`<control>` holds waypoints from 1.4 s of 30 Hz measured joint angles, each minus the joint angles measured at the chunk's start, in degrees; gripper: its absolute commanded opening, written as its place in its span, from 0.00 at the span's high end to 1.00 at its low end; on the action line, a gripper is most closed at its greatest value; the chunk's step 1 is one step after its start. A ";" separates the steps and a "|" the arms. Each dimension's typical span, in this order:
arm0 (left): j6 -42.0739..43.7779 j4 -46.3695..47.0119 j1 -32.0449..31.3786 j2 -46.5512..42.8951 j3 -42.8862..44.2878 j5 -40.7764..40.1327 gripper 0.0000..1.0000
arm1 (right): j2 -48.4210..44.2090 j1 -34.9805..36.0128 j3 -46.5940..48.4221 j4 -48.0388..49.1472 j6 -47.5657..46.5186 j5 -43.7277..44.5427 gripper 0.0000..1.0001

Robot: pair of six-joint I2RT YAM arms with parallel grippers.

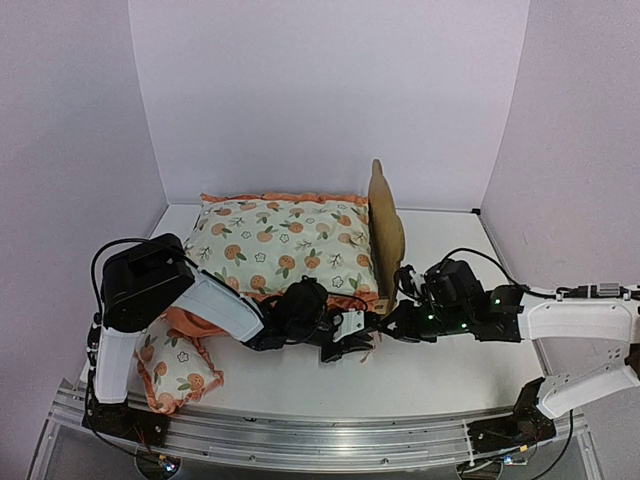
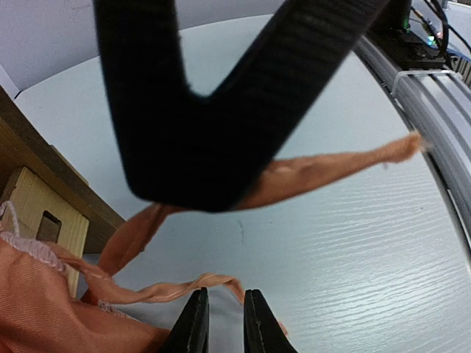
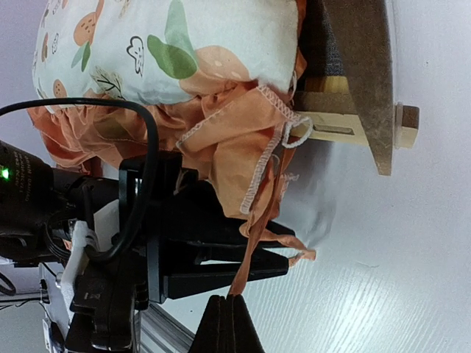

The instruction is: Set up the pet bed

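Note:
The pet bed stands at mid-table, its plywood headboard (image 1: pixel 384 225) upright at the right end. The fruit-print mattress cushion (image 1: pixel 285 245) lies on it and hides the base. A wooden corner post shows in both wrist views (image 2: pixel 44 213) (image 3: pixel 342 129). My right gripper (image 1: pixel 385 322) (image 3: pixel 229 300) is shut on a thin orange tie strap (image 3: pixel 254 257) (image 2: pixel 331 165) that hangs from the cushion's ruffle at the bed's near right corner. My left gripper (image 1: pixel 362 342) (image 2: pixel 221 318) is just left of it, low over the table, jaws a narrow gap apart. A second twisted strap (image 2: pixel 176 285) ends at its tips, not clamped.
The small fruit-print pillow (image 1: pixel 178 372) lies on the table at the near left, beside the left arm's base. The metal rail (image 1: pixel 320 430) runs along the near table edge. White walls enclose the back and both sides.

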 measured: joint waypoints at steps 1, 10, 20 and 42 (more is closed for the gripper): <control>0.40 0.04 0.00 -0.06 -0.03 -1.07 0.75 | 0.00 -0.17 0.00 -0.09 0.00 -0.19 1.00; 7.25 0.11 0.02 -8.10 -6.64 -2.76 0.66 | 0.04 -1.58 0.00 -0.69 -0.07 -2.86 1.00; 13.07 6.97 0.00 -9.41 -6.55 -2.21 0.55 | 1.36 -2.24 1.49 -2.78 -0.28 -5.36 1.00; 10.68 7.61 -0.33 -4.87 -1.62 -4.48 1.00 | 3.06 -3.09 4.26 -3.40 -0.94 -5.69 0.79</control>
